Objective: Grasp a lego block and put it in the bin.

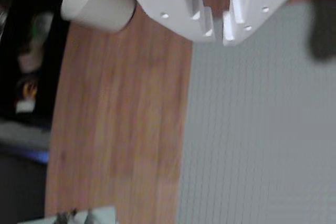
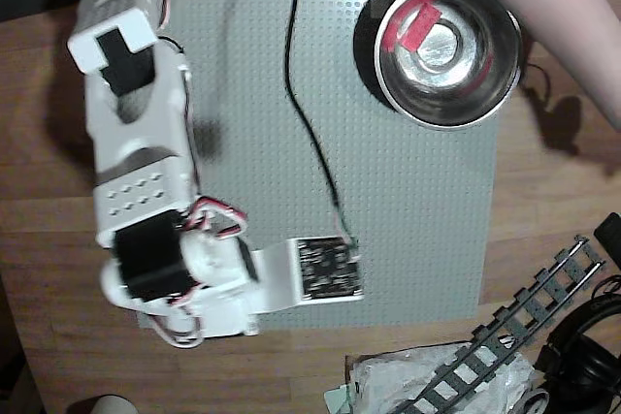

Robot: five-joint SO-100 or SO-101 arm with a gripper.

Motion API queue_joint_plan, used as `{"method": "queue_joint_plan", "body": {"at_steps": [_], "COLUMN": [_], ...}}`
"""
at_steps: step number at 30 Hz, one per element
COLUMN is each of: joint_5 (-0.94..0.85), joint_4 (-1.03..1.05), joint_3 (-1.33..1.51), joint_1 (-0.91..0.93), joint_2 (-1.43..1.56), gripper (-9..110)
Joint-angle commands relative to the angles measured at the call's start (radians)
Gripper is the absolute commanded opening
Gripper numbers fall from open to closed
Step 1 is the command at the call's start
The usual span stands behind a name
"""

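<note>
Under me: big grey studded baseplate (image 2: 417, 181) on the wooden table (image 2: 543, 210). Black cable (image 2: 309, 133) runs across the plate, overhead view. Grey toy track piece (image 2: 519, 322) lies diagonal at bottom right, next to crinkly clear plastic bag (image 2: 388, 385). Black headphones-ish thing (image 2: 587, 351) in the corner. Wrist view: white cup (image 1: 100, 1) on its side at wood edge, blurry.

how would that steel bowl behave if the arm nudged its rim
The steel bowl would probably slide rather than tip: it looks wide and low, with a flat bottom. Its shiny wall likely gives the gripper little grip. The red block inside might shift.
</note>
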Motion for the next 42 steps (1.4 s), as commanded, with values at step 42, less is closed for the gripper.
{"method": "queue_joint_plan", "body": {"at_steps": [42], "joint_5": [-0.293], "joint_4": [-0.463], "joint_3": [2.295], "joint_1": [0.301], "joint_2": [2.086], "gripper": [0]}}
